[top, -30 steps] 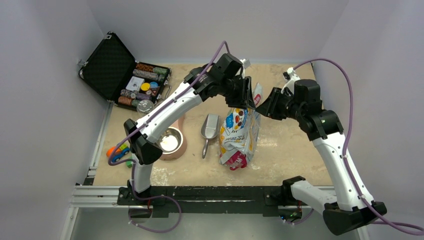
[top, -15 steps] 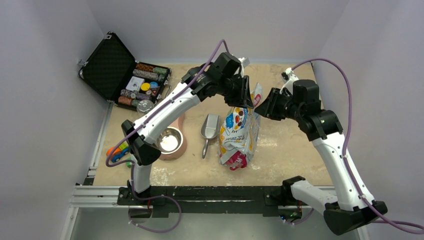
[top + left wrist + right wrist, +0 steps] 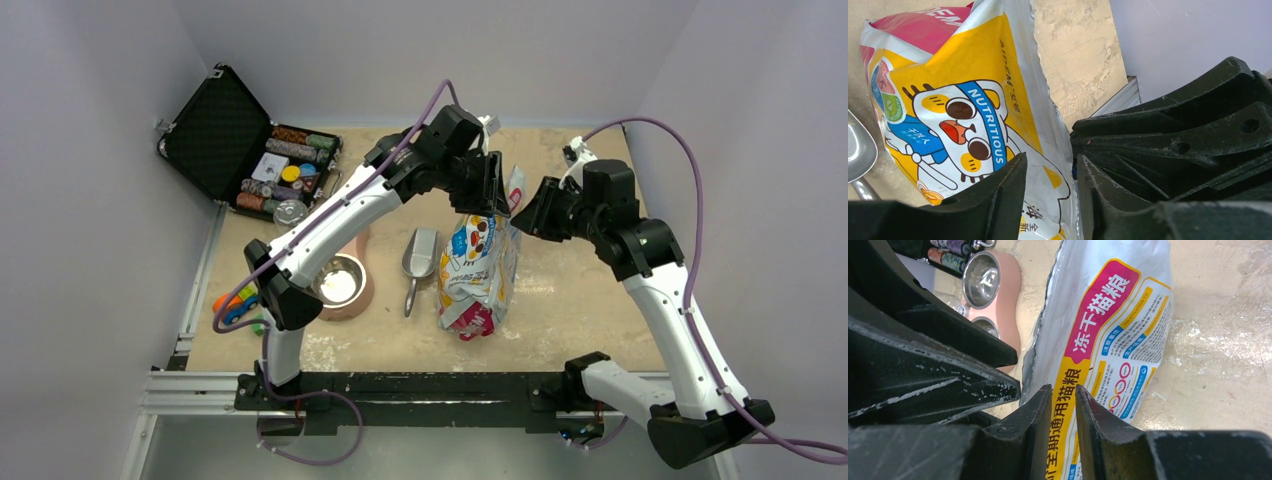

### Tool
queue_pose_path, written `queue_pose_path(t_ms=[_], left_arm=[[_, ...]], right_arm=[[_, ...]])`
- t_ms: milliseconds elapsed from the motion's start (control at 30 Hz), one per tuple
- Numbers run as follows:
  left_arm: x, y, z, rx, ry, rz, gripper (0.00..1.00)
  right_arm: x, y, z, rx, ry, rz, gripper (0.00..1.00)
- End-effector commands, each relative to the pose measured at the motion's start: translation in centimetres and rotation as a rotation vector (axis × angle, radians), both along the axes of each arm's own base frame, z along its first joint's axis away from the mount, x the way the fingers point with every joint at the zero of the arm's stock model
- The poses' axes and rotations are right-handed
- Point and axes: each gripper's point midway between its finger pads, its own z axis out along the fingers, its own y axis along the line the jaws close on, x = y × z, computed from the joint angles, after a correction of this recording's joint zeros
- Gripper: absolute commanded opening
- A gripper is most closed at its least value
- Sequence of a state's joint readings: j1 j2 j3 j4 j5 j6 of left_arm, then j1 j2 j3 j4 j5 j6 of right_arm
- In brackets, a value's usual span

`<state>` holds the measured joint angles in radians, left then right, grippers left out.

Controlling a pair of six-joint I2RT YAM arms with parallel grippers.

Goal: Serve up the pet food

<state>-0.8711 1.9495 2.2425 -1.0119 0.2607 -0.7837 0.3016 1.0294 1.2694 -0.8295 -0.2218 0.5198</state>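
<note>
Steel first: the bowl [image 3: 340, 281] sits in its pink dish near your left arm's base, with no kibble in it that I can make out. The scoop [image 3: 418, 255] lies just beside it, handle toward you. Next out, the bag [image 3: 478, 270] stands upright mid-table. The food is presumably inside it, and not one piece shows in any view.

Up at the bag's top, your right gripper [image 3: 1063, 390] is at the edge, jaws part open, not pinching the film. Your left gripper [image 3: 1050, 165] comes in from the other side with its jaws spread. The edge runs between them, but nothing is clamped.

My read is that you're opening the bag. Seat the left jaws deeper, on one wall of film only, and close both grippers firmly. Then draw the two grippers apart gently and level, so the bag doesn't tip onto the scoop.

I can't tell whether the mouth is sealed, cut or parted. Both wrists crowd it from above, and the wrist views cut the top off.

Farthest off, the case [image 3: 225, 135] lies open at back-left, out of this.
</note>
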Motion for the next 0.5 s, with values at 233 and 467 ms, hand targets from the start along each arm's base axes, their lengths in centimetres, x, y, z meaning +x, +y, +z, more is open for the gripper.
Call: queue_pose_path(t_ms=[233, 467], left_arm=[[0.4, -0.7, 1.6, -0.043, -0.037, -0.013, 0.32], [0.3, -0.4, 2.7, -0.061, -0.064, -0.015, 0.49]], right_arm=[[0.2, 0.1, 1.0, -0.002, -0.026, 0.002, 0.29], [0.4, 0.6, 1.2, 0.006, -0.022, 0.023, 0.29]])
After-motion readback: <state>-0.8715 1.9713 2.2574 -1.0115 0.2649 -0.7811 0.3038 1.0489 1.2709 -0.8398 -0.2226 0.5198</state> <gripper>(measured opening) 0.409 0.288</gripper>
